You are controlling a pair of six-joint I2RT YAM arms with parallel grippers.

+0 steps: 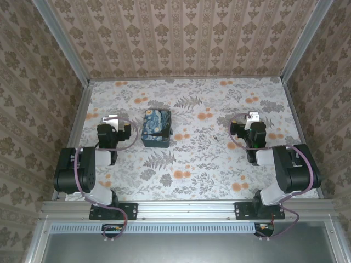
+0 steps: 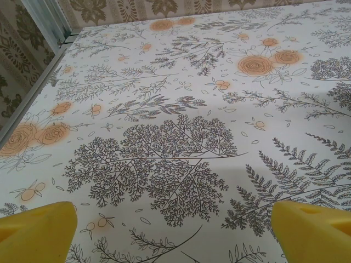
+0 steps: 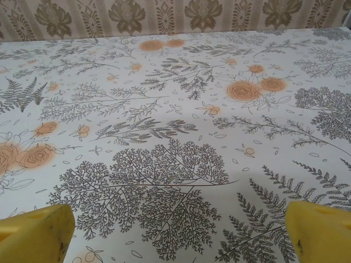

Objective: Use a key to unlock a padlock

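Note:
A tiny dark object (image 1: 215, 139) lies on the flowered tablecloth between the two arms; it looks like the key but is too small to make out clearly. My left gripper (image 1: 111, 119) hovers at the left of the table, and in its wrist view the gripper (image 2: 174, 233) is open, its yellow fingertips (image 2: 38, 230) far apart over bare cloth. My right gripper (image 1: 251, 117) hovers at the right, to the right of the dark object. It (image 3: 176, 233) is also open, with nothing between its yellow fingertips (image 3: 321, 230).
A blue-and-yellow painted-print box (image 1: 157, 128) stands just right of the left gripper. Patterned walls with metal frame rails (image 1: 82, 104) enclose the table on three sides. The metal corner post (image 2: 46, 22) is close to the left gripper's far left.

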